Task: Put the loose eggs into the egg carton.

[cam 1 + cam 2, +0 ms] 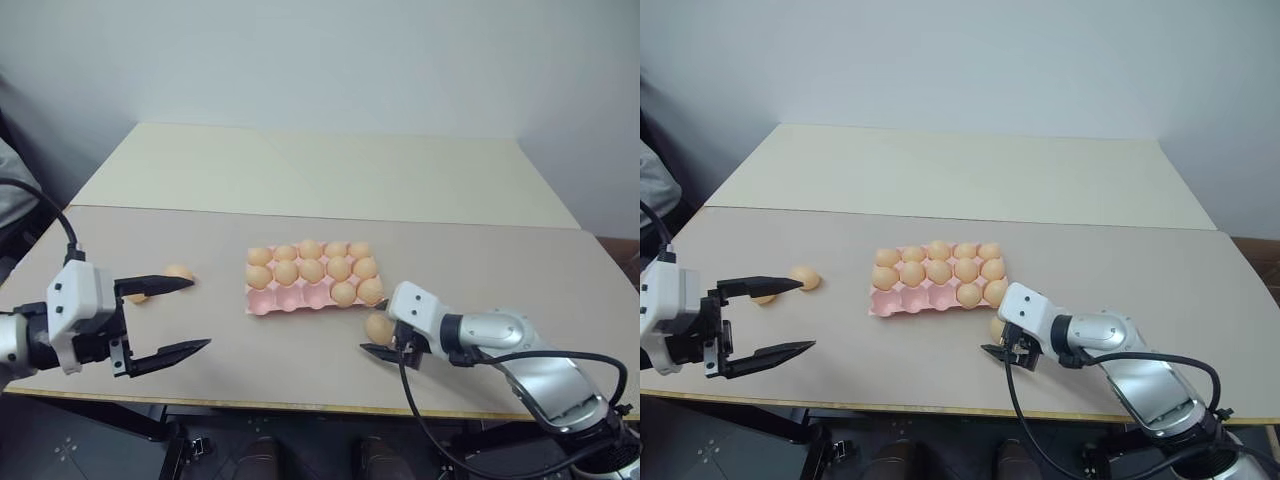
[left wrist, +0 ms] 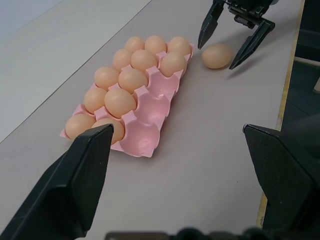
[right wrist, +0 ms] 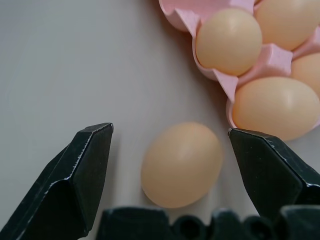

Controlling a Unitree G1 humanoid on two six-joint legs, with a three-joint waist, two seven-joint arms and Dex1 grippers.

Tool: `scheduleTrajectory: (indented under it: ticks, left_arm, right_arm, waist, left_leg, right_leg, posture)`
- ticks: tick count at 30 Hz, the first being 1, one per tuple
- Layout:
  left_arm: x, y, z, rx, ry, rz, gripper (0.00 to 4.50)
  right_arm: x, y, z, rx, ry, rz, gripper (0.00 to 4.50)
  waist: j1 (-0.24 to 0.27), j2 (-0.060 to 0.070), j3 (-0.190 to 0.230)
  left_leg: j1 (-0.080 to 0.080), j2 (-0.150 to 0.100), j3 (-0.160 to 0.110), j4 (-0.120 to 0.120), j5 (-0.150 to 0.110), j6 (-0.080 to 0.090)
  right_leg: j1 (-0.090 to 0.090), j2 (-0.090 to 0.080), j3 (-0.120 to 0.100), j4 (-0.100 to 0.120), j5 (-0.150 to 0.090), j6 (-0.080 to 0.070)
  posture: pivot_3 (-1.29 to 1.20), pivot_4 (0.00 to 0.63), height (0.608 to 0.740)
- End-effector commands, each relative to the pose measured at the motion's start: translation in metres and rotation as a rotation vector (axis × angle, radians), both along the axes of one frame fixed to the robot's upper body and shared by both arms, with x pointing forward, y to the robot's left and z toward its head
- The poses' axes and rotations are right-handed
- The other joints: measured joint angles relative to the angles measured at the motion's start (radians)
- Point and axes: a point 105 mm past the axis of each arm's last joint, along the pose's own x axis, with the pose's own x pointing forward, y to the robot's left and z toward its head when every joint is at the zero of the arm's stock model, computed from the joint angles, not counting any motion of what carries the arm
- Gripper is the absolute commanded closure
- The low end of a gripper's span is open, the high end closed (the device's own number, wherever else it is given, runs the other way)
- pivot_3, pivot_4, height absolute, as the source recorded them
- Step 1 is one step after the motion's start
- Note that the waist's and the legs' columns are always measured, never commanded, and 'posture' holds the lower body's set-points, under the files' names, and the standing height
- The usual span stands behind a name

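The pink egg carton (image 1: 272, 300) lies in the middle of the table; its back and middle rows are full, and the front row holds two eggs at its right end. One loose egg (image 3: 181, 164) rests on the table just off the carton's near right corner. My right gripper (image 1: 380, 330) is open around it, a finger on each side with a gap to the shell. Two more loose eggs lie at the left: one (image 1: 180, 272) in plain sight, the other (image 1: 137, 297) partly behind my upper finger. My left gripper (image 1: 200, 313) hangs open and empty, left of the carton.
The table's front edge (image 1: 300, 405) runs close below both grippers. A second, paler table (image 1: 330, 170) joins on at the back, against a wall. A black cable (image 1: 420, 420) loops under my right arm.
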Motion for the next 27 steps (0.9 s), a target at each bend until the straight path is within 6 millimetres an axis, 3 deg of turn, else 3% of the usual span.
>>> scheduleTrajectory:
  ticks: [1, 6, 8, 14, 17, 22, 27]
  left_arm:
    - [-0.001, -0.004, 0.004, 0.018, -0.046, -0.011, 0.00]
    - [0.001, -0.004, 0.003, 0.020, -0.049, -0.006, 0.00]
    - [0.001, -0.004, 0.003, 0.019, -0.046, -0.005, 0.00]
    - [0.001, -0.004, 0.002, 0.015, -0.047, -0.003, 0.00]
    - [0.000, -0.003, 0.003, 0.011, -0.049, 0.004, 0.00]
    - [-0.001, 0.006, 0.000, 0.018, -0.039, 0.048, 0.00]
    - [-0.003, 0.014, -0.005, -0.028, -0.022, 0.087, 0.00]
  right_arm:
    - [-0.001, 0.003, 0.002, 0.011, -0.010, 0.004, 0.79]
    - [0.002, 0.002, 0.001, 0.005, -0.012, -0.011, 2.43]
    - [0.003, 0.001, 0.001, -0.005, -0.017, -0.021, 2.70]
    - [0.000, -0.004, 0.008, -0.018, -0.033, 0.001, 2.70]
    - [-0.004, 0.001, 0.032, 0.024, -0.082, 0.057, 2.70]
    - [0.002, 0.026, 0.073, 0.138, -0.225, 0.140, 2.70]
    - [0.022, 0.061, 0.073, 0.160, -0.307, 0.171, 2.70]
  waist:
    - [0.000, 0.000, 0.000]
    - [0.000, 0.000, 0.000]
    - [0.001, 0.000, 0.000]
    - [0.001, 0.000, 0.000]
    - [0.004, 0.000, 0.000]
    - [-0.009, 0.000, 0.000]
    - [-0.018, 0.000, 0.000]
  left_leg:
    - [0.000, 0.000, 0.000, 0.000, 0.000, 0.000]
    - [0.000, 0.000, 0.000, 0.000, 0.000, 0.000]
    - [0.000, 0.000, 0.000, 0.000, 0.000, 0.000]
    - [0.000, 0.000, 0.000, 0.000, 0.000, 0.000]
    - [0.000, 0.000, 0.000, 0.000, 0.000, 0.000]
    - [0.001, 0.001, 0.000, 0.000, 0.000, 0.000]
    - [0.000, 0.002, -0.001, 0.000, 0.000, 0.000]
  right_leg:
    - [0.000, 0.000, 0.000, 0.000, 0.000, 0.000]
    - [0.000, 0.000, 0.000, 0.000, 0.000, 0.000]
    - [0.000, 0.000, 0.000, 0.000, 0.000, 0.000]
    - [0.000, 0.000, 0.000, 0.000, 0.000, 0.000]
    - [0.000, 0.000, 0.000, 0.000, 0.000, 0.000]
    - [0.000, 0.001, 0.000, 0.000, 0.000, 0.000]
    - [0.000, 0.002, 0.000, 0.001, 0.000, -0.001]
  posture:
    - [0.00, 0.150, 0.740]
    - [0.00, 0.150, 0.740]
    - [0.00, 0.150, 0.740]
    - [0.00, 0.150, 0.740]
    - [0.00, 0.150, 0.740]
    - [0.00, 0.150, 0.740]
    - [0.00, 0.150, 0.740]
